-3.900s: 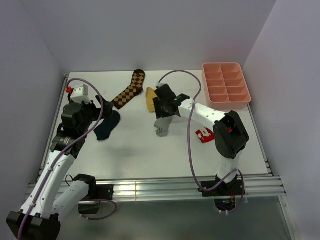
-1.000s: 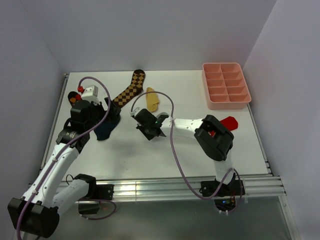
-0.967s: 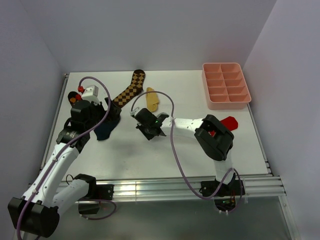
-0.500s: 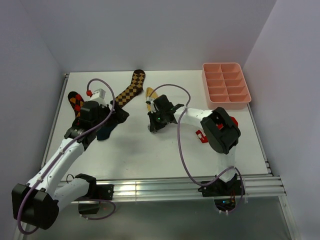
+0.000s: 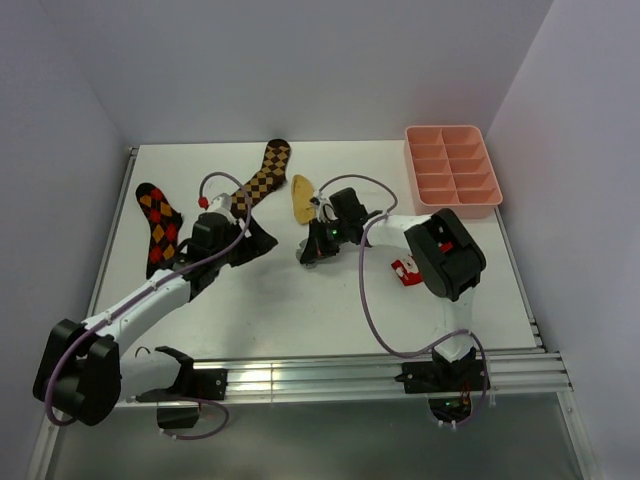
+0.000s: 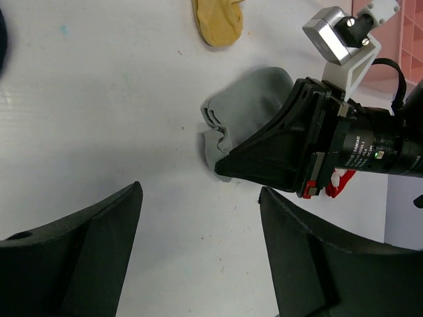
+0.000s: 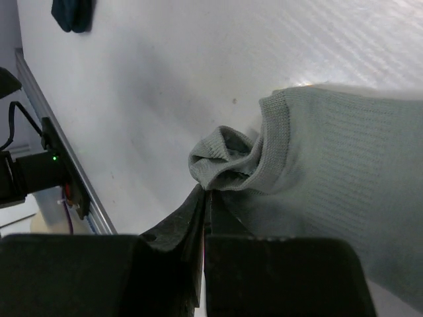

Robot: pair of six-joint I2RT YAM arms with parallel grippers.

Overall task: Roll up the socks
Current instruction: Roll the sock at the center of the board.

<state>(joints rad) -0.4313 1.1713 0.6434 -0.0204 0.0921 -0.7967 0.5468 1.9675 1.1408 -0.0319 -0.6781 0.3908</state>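
White table (image 5: 300,300): in service, with the grey sock (image 6: 248,109) lying flat near its middle and taken here as the reference. Pink compartment tray (image 5: 452,170): well beyond the grey sock and to its right, at the table's far corner. Checkered long sock (image 5: 262,175): beyond the grey sock, to its left, lying at a slant. Argyle long sock (image 5: 158,225): well to the left of the grey sock, near the table edge. Grey sock itself: cuff crumpled into a small fold, the body spread flat. Mustard sock (image 6: 218,20): just beyond the grey sock, apart from it. Navy sock (image 7: 73,13): to the left of the grey sock, only partly seen. Red sock with white trim (image 5: 407,268): to the right of the grey sock, partly behind the right arm. Left gripper (image 6: 198,198): released, fingers spread wide with nothing between them, to the left of the grey sock, not touching it. Right gripper (image 7: 206,195): clenched, tips pressed together against the crumpled cuff; whether cloth is caught cannot be told.
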